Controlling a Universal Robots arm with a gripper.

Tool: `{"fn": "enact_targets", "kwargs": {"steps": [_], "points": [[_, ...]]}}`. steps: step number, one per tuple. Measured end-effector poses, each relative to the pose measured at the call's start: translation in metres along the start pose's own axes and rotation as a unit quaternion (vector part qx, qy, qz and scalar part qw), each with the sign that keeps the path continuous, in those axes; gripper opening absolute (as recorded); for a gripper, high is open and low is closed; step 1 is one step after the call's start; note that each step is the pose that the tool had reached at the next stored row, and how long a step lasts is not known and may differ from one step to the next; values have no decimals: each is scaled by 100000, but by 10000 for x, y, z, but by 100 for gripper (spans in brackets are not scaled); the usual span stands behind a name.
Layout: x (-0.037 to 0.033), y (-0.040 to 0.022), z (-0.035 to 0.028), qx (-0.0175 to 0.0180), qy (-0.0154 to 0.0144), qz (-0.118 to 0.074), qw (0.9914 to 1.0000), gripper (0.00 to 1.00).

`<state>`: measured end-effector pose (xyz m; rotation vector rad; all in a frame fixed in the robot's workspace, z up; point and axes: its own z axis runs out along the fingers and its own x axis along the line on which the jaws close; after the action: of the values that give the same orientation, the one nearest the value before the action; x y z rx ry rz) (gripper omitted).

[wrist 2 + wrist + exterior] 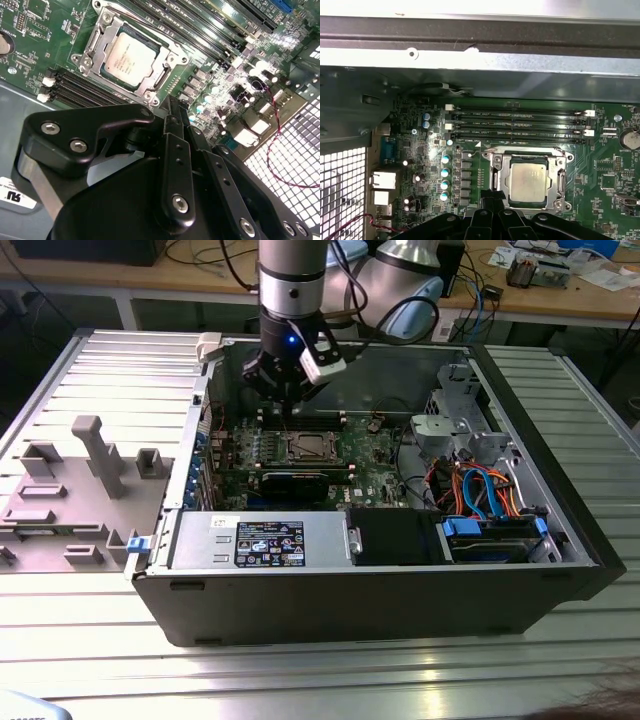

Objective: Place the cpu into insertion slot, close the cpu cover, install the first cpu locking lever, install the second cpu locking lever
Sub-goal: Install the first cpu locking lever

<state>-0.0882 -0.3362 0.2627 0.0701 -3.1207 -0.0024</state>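
The gripper point(172, 106) has its fingers together, holding nothing. The cpu point(129, 56) sits in the slot point(167, 62), near and just beyond the fingertips, not touching them.

Exterior view overlooks case point(350, 595); wrist views share cpu point(131, 56) point(527, 182).

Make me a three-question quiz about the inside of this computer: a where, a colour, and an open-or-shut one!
1. Where is the cpu? A on the table outside; B in the insertion slot; C in the gripper.
2. What colour is the motherboard? A green; B red; C white.
3. How is the cpu cover? A standing open; B taken off; C lying down around the cpu.
B: the chip sits in its socket. A: the board looks green in both wrist views. C: the frame lies flat around the chip.
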Motion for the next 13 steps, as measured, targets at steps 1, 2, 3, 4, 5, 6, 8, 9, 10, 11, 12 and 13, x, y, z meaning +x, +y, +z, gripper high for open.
{"fn": "enact_targets", "kwargs": {"steps": [1, 2, 3, 4, 5, 6, 8, 9, 10, 11, 12, 13], "points": [[6, 0, 0, -23, -5, 0, 100000, 11], [11, 1, 0, -37, -5, 0, 100000, 11], [15, 1, 1, -53, -5, -1, 100000, 11], [19, 1, 0, -61, -5, -4, 100000, 11], [25, 1, 1, -71, -6, -2, 100000, 11], [28, 2, 1, -80, -9, 0, 100000, 11], [34, 2, 1, -75, -5, -3, 100000, 11], [36, 2, 1, -74, -5, -5, 100000, 11], [37, 2, 1, -77, -4, -7, 100000, 11], [38, 2, 1, -73, -4, -7, 100000, 11], [41, 2, 1, -77, -4, -3, 100000, 11], [44, 2, 1, -73, -7, 3, 100000, 11]]}}
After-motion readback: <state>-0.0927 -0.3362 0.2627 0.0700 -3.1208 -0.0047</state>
